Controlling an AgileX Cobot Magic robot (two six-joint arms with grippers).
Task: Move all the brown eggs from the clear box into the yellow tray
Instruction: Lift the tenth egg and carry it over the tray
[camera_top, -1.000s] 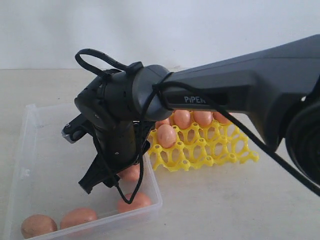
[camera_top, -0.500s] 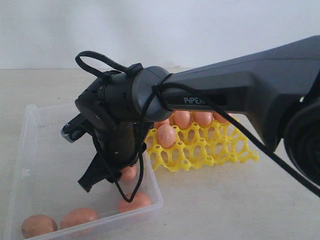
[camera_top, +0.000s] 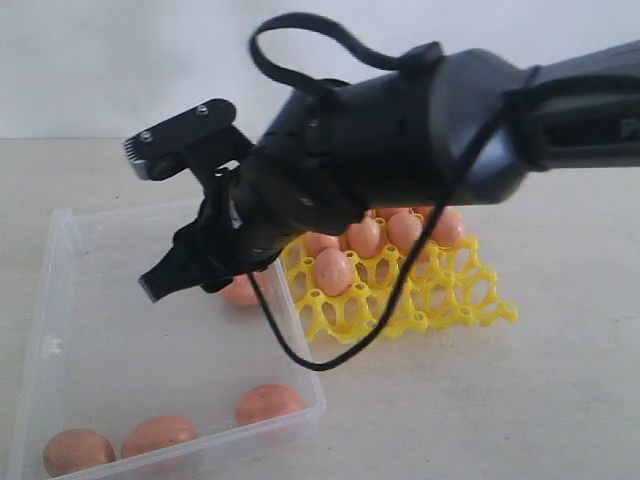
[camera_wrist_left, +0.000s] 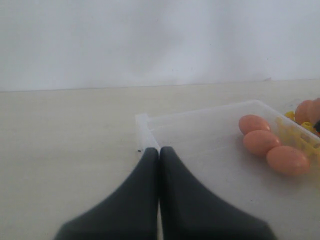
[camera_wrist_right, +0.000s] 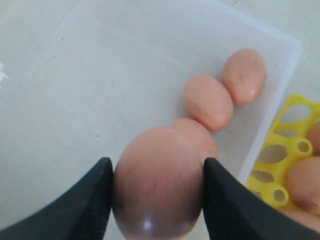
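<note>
Quick count: 1 brown egg (camera_wrist_right: 157, 195) is pinched between the fingers of the right gripper (camera_wrist_right: 156, 170). The jaws are only as wide as the egg, with a pad pressed on each side, and it's held up over the floor of the clear box (camera_top: 120, 350), on the side nearest the yellow tray (camera_top: 440, 300). 6 more eggs are left lying in the box. In the ext. view 3 of them are lined up along the wall nearest the cam (camera_top: 77, 450) (camera_top: 157, 435) (camera_top: 268, 403), the last one by the corner on the tray side. In the right wrist view the other 3 are seen in a row, and 1 of them is partly hidden behind the held egg. In the tray at least 5 eggs can be counted, sitting in the back cups, e.g. (camera_top: 333, 270) and (camera_top: 405, 230). Anything further back is covered by the arm, so a full count can't be given. 2 grippers total: the left gripper (camera_wrist_left: 159, 152) is closed tight w/ nothing between the fingers, parked just outside a corner of the box. Room-wise, most of the box floor is bare, and the front rows of tray cups are unfilled. The tray is set just beside the box's side wall; whether they're touching can't be told. Bare tabletop (camera_top: 500, 400) is seen in front of the tray and to the right of it.
</note>
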